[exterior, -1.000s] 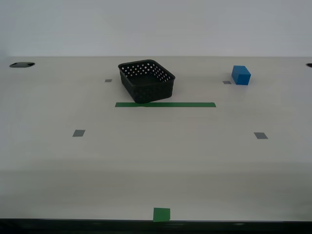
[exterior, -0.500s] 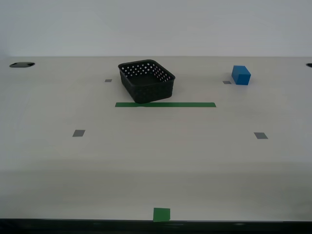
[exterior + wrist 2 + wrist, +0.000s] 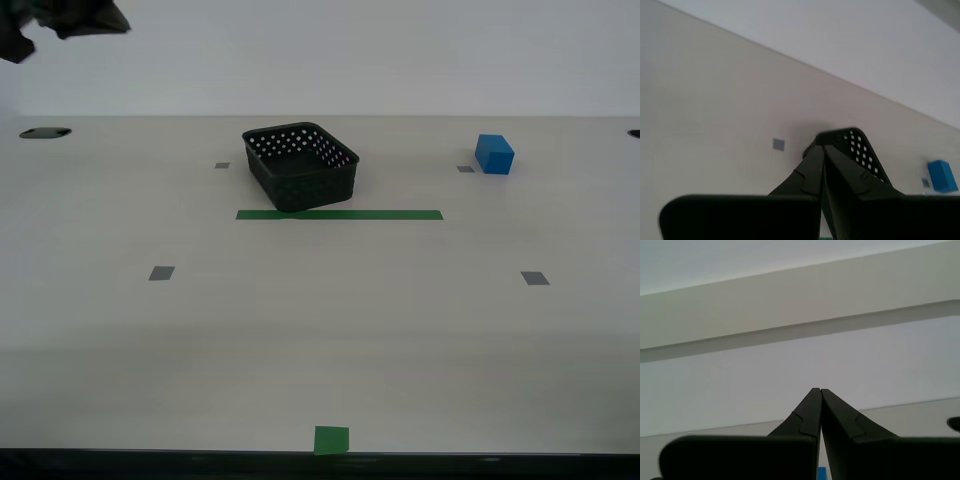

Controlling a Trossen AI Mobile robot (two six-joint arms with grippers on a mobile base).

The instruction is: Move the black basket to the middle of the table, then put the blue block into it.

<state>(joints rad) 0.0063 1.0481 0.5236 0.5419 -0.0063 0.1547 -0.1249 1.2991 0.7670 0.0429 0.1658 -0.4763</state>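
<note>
The black basket (image 3: 300,167) stands on the table (image 3: 320,340) at the far middle, just behind the green tape strip (image 3: 370,214), over its end at the exterior view's left. The blue block (image 3: 494,154) sits apart at the far side, toward the exterior view's right. My second gripper (image 3: 822,144) is shut and empty, high above the table, with the basket (image 3: 860,145) and the block (image 3: 941,176) beyond its tips. My first gripper (image 3: 817,390) is shut and empty, facing the wall; a sliver of the block (image 3: 822,473) shows beside its fingers.
A dark part of an arm (image 3: 62,20) hangs in the exterior view's top left corner. Grey squares (image 3: 161,273) (image 3: 535,278) and a green square (image 3: 331,440) mark the tabletop. A dark hole (image 3: 44,132) lies at the far edge.
A dark part of an arm has come into the exterior view's top left corner. The basket and the block have not moved.
</note>
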